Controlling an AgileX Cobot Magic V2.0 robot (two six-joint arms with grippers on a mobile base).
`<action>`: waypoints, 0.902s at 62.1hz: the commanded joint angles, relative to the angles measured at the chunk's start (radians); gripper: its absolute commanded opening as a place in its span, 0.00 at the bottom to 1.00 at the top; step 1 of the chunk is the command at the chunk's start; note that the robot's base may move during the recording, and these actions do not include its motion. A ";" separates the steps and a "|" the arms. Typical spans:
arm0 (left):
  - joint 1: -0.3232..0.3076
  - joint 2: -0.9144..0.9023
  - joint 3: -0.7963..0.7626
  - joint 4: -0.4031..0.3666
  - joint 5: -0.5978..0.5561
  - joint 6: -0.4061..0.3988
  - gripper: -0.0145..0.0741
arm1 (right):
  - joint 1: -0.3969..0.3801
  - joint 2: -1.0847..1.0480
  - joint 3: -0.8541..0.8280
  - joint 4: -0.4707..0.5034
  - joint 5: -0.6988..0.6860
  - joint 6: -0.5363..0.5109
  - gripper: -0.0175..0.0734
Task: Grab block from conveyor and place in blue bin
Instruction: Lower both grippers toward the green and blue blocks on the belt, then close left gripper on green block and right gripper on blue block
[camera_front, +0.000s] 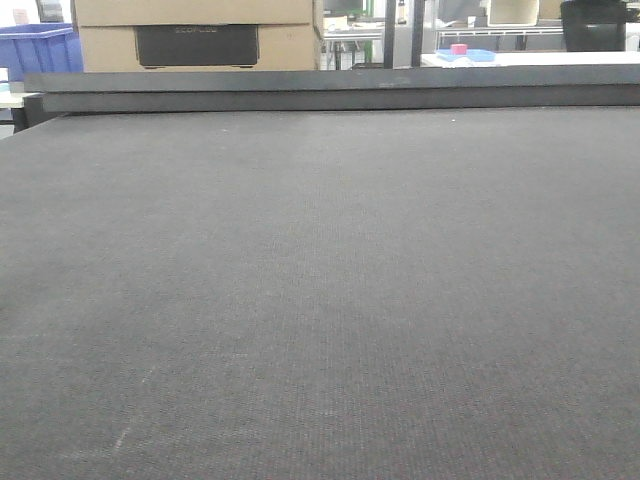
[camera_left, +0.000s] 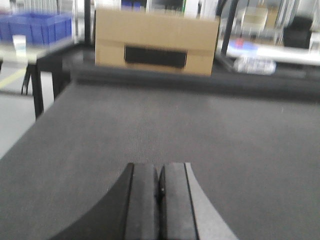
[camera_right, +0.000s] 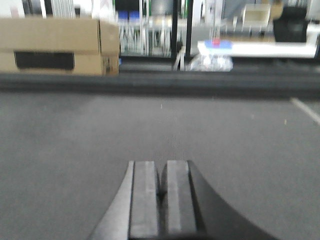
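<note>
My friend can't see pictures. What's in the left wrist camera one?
The left gripper, jaws shut and holding nothing, hangs over the bare dark grey conveyor. Past its far rail stand a cardboard box and, far left, a blue bin. The picture is blurry.

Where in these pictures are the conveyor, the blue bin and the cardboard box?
conveyor (camera_front: 320, 300): front-facing view, middle of the belt surface.
blue bin (camera_front: 38, 55): front-facing view, its front wall.
cardboard box (camera_left: 157, 30): left wrist view, upper front face.

cardboard box (camera_front: 200, 35), white table (camera_front: 560, 58) behind
</note>
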 joint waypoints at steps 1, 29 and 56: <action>0.002 0.128 -0.100 -0.001 0.093 -0.001 0.04 | -0.004 0.110 -0.082 -0.004 0.079 -0.002 0.01; 0.002 0.667 -0.378 -0.032 0.439 -0.001 0.04 | -0.004 0.730 -0.469 0.002 0.536 -0.002 0.01; 0.002 0.873 -0.378 -0.032 0.451 -0.001 0.04 | -0.006 1.119 -0.511 0.002 0.586 0.048 0.19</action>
